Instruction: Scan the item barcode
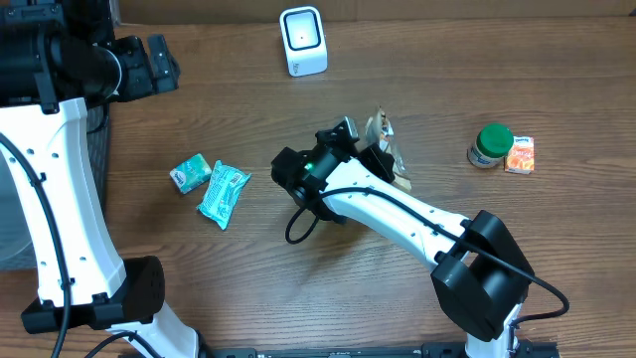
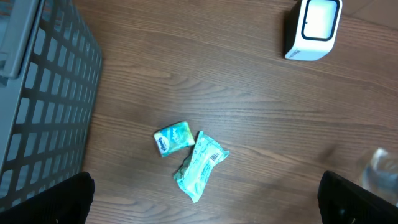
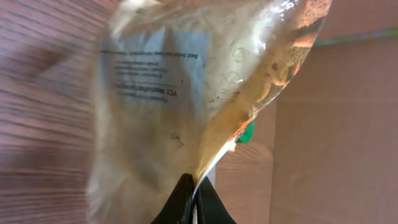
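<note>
My right gripper (image 1: 376, 159) is shut on the lower edge of the item, a crinkled clear-and-tan bag (image 1: 386, 139), and holds it up above the middle of the table. In the right wrist view the bag (image 3: 186, 93) fills the frame above the pinched fingertips of the right gripper (image 3: 194, 186). A pale label with upside-down print (image 3: 149, 81) shows through the film, and I see no barcode. The white scanner (image 1: 303, 40) stands at the back centre, apart from the bag. My left gripper (image 1: 159, 62) hovers at the back left, open and empty (image 2: 208, 202).
Two teal packets (image 1: 190, 174) (image 1: 224, 194) lie left of centre, directly below the left wrist camera (image 2: 173, 137) (image 2: 200, 163). A green-lidded jar (image 1: 490, 145) and an orange carton (image 1: 519, 154) sit at the right. A grey mesh basket (image 2: 43, 93) borders the left edge.
</note>
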Tool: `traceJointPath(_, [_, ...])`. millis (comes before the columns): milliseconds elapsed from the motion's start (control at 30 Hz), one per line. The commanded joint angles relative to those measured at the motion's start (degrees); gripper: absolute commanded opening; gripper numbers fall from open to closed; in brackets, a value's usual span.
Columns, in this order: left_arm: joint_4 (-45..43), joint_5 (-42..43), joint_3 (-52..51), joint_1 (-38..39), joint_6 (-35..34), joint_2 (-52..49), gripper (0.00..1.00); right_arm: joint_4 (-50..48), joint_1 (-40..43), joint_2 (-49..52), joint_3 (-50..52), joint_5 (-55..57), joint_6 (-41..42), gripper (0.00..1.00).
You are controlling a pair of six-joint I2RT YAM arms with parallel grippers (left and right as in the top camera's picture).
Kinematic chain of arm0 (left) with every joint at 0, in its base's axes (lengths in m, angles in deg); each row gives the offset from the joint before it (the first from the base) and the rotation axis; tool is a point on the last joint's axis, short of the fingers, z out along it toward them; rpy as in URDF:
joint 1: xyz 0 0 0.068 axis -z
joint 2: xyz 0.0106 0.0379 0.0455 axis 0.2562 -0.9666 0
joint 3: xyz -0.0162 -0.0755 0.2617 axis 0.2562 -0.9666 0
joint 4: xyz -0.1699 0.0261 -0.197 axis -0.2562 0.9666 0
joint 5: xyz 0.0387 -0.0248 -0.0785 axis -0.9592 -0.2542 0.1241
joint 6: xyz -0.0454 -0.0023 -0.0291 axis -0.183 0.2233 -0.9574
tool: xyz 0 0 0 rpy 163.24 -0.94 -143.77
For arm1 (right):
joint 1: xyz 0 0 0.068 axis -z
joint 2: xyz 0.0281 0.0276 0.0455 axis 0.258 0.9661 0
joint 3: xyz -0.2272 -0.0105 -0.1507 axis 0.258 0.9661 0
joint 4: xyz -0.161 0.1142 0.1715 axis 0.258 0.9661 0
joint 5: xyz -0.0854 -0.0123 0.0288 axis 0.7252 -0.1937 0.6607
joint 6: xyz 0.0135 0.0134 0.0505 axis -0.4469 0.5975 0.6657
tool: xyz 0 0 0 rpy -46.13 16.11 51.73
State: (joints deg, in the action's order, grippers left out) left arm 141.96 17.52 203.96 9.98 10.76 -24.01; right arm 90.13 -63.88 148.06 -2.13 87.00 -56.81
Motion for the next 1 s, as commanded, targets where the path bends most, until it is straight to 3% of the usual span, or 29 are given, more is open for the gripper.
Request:
traceJointPath(0, [0.11, -0.37, 0.55, 0.37, 0.96, -0.2, 1.0, -5.66, -0.07, 1.01, -1.16, -4.0, -8.2, 0.04])
traceJointPath(67, [0.11, -0.37, 0.55, 0.37, 0.96, -0.2, 1.0, -8.68, -0.07, 3.06, -1.14, -7.23, -11.41, 0.04])
traceJointPath(233, [0.11, -0.37, 0.55, 0.37, 0.96, -0.2, 1.0, -10.01, -1.36, 9.99, -1.16, 2.36, -12.02, 0.04])
traceJointPath(400, [0.11, -0.37, 0.55, 0.37, 0.96, -0.2, 1.0, -10.62, -4.15, 13.9, -1.16, 1.9, -12.39, 0.05])
traceJointPath(467, [0.11, -0.37, 0.55, 0.37, 0.96, -0.2, 1.0, -11.41, -5.9, 14.23, -1.16, 0.37, -12.39, 0.13])
traceJointPath(533, [0.11, -0.37, 0.55, 0.37, 0.96, -0.2, 1.0, -12.98, -7.87, 14.03, -1.29, -2.82, -12.41, 0.33])
traceJointPath(667, [0.11, -0.37, 0.55, 0.37, 0.96, -0.2, 1.0, -12.37, -10.97, 13.66, -3.28, -11.06, -12.41, 0.59])
traceJointPath(967, [0.11, -0.37, 0.55, 0.37, 0.96, -0.2, 1.0, -10.88, -8.98, 5.07, -11.69, -32.11, -12.44, 0.64])
